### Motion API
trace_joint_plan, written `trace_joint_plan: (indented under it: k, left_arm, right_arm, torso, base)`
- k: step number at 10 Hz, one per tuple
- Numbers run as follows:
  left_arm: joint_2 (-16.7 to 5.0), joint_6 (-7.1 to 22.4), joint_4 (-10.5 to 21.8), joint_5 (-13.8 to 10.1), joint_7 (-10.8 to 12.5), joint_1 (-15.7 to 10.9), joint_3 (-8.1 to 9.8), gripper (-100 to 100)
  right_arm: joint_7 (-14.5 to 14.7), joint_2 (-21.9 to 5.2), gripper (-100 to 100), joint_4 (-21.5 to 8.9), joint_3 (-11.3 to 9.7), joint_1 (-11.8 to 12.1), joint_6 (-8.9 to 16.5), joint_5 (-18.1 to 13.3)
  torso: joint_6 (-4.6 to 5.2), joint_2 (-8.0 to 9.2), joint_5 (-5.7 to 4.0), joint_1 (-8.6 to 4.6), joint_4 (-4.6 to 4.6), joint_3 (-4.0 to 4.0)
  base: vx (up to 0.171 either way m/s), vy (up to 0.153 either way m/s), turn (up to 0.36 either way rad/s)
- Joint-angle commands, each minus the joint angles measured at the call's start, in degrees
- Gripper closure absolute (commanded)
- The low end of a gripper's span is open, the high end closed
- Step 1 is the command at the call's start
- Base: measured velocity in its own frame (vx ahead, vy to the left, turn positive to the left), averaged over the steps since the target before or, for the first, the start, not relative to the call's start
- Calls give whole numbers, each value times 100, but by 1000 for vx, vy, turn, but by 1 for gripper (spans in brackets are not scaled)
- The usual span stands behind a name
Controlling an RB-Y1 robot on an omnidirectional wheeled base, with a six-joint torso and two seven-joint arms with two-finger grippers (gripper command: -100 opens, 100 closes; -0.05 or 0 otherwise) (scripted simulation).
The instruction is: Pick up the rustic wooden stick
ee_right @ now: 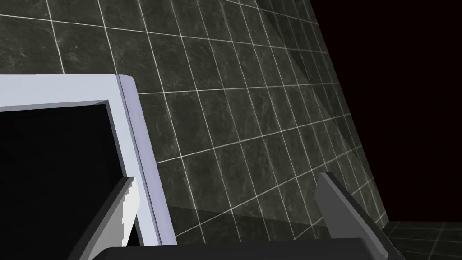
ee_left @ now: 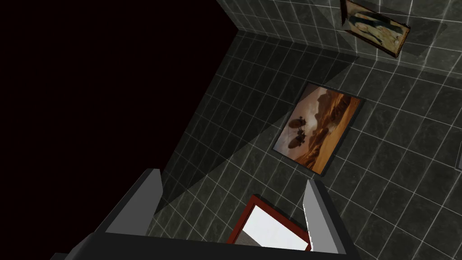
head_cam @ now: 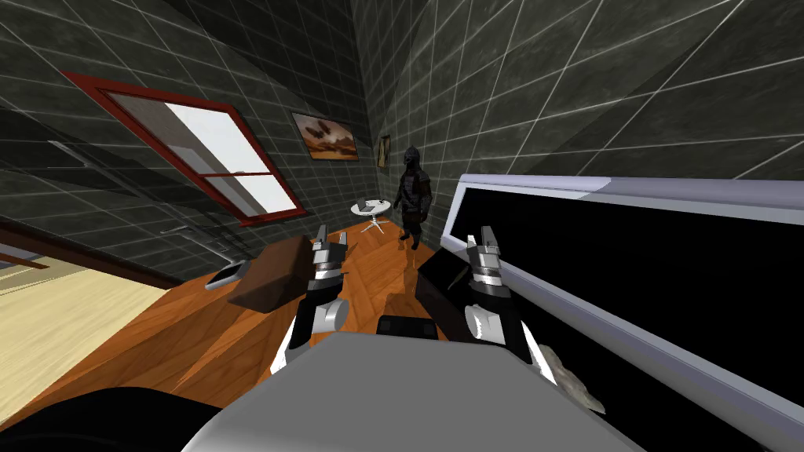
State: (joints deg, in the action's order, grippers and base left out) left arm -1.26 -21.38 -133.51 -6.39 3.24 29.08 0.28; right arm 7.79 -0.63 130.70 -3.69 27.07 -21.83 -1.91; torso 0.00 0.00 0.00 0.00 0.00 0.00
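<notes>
Across the dark box (head_cam: 440, 297) just beside the right gripper (head_cam: 480, 238), a thin pale sliver (head_cam: 458, 280), perhaps the wooden stick; cannot tell for certain. Blades spread wide and empty on that gripper, likewise on the left gripper (head_cam: 330, 239); both held raised and forward, probably as a ready pose with nothing reached for yet. Brown block (head_cam: 271, 275) off to the left on the orange floor (head_cam: 180, 337); white-framed black panel (head_cam: 534, 185) along the right.
</notes>
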Motion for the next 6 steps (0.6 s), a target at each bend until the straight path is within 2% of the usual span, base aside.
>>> trace_joint_plan:
  k: [1, 6]
  left_arm:
    - [0, 0, 0, 0, 0, 0, 0, 0]
    - [0, 0, 0, 0, 0, 0, 0, 0]
  right_arm:
    - [80, -200, -100, -78, -105, 35, -49, -192]
    - [424, -771, -100, -483, -566, 170, -250, -1004]
  torso:
    - [0, 0, 0, 0, 0, 0]
    - [-1, -7, 1, 2, -2, -4]
  base:
    - [5, 7, 110]
    - [16, 7, 151]
